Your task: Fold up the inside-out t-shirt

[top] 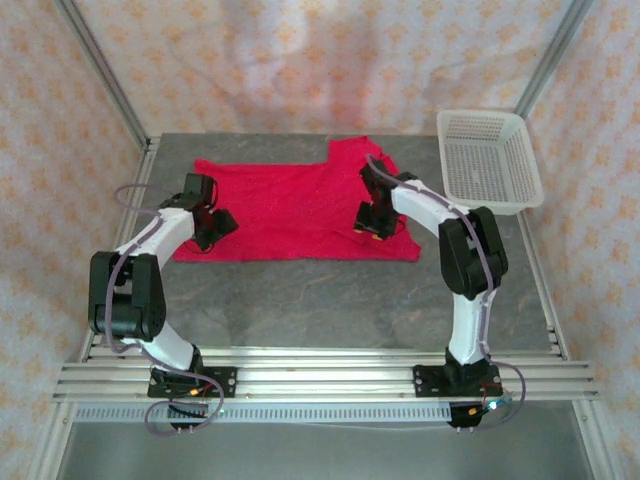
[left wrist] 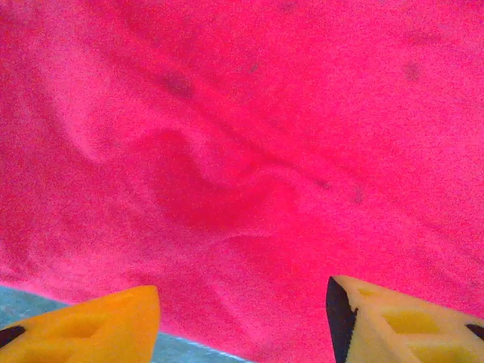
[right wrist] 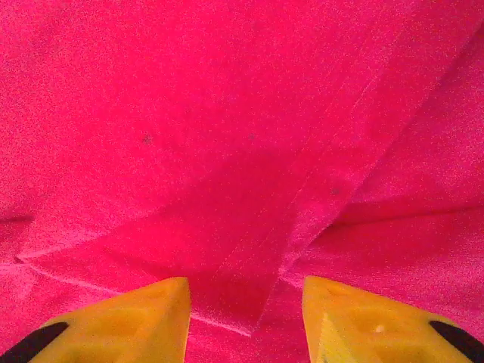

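Grey, stone-patterned tabletop (top: 330, 300) sits inside walls of pale flowered cloth (top: 300, 60), with a white slotted basket (top: 490, 160) at the far right corner. From above, the inside-out t-shirt (top: 290, 205) lies spread flat across the far half of the tabletop, just left of the basket, and one part juts toward the back edge.

The left claw (top: 212, 228) is at the shirt's near left corner. The right claw (top: 372, 222) is over the shirt's right part, near its front edge.

The overhead view is too coarse to show how either claw stands, but the wrist cameras do. The left wrist view shows the yellow fingers (left wrist: 98, 325) spread wide with nothing between them. They hang above a rippled patch of red cloth, with a sliver of grey tabletop at the hem. The right wrist view shows its yellow fingers (right wrist: 128, 321) also parted and gripping nothing. A seam and an overlapping layer of cloth run diagonally between them. No tag can be made out.
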Controlling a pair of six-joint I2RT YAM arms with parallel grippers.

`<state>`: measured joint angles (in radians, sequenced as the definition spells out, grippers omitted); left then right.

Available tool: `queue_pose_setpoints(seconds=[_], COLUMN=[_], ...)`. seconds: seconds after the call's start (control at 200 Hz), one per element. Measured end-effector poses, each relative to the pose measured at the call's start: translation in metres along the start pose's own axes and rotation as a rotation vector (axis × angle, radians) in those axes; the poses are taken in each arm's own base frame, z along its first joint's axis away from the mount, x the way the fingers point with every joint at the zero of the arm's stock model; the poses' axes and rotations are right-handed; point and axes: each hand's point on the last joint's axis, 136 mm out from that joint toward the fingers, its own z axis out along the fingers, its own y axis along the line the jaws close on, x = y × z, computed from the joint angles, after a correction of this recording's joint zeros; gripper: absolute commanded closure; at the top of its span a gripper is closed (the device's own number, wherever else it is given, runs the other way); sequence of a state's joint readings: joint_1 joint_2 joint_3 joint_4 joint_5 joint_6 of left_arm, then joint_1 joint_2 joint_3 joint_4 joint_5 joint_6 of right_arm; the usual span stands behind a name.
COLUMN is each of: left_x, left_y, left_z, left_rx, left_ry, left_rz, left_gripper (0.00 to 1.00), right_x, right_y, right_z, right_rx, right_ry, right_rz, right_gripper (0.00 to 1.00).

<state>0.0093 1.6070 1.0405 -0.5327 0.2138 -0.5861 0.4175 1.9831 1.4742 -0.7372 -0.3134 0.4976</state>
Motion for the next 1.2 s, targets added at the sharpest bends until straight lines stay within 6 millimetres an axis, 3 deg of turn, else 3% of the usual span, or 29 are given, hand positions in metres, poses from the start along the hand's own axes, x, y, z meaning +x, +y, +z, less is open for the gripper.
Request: queue_pose_setpoints(seconds=[0.21, 0.37, 0.41, 0.756, 0.961, 1.196], left_x=[0.005, 0.003, 0.003, 0.003, 0.003, 0.003], left_y=[0.001, -0.001, -0.001, -0.001, -0.001, -0.001], left_z=[0.004, 0.004, 0.004, 0.004, 0.004, 0.004], left_rx=[0.007, 0.014, 0.015, 0.015, 0.015, 0.015], left_ry=[0.014, 0.006, 0.006, 0.005, 0.005, 0.005], left_rz=[0.000, 0.001, 0.001, 0.002, 0.002, 0.008], left_gripper=[0.41, 0.41, 0.41, 0.42, 0.42, 0.43], right_x=[0.001, -0.004, -0.004, -0.005, 0.008, 0.008], right_y=[0.002, 0.006, 0.007, 0.008, 0.010, 0.012], right_z=[0.009, 0.009, 0.009, 0.009, 0.014, 0.016], right_rx=[-0.019, -0.036, -0.038, -0.043, -0.032, -0.032], right_ry=[-0.016, -0.034, -0.037, -0.040, -0.021, -0.031], right_rz=[0.019, 0.034, 0.035, 0.063, 0.052, 0.061], right_gripper=[0.56, 0.79, 0.81, 0.58, 0.57, 0.86])
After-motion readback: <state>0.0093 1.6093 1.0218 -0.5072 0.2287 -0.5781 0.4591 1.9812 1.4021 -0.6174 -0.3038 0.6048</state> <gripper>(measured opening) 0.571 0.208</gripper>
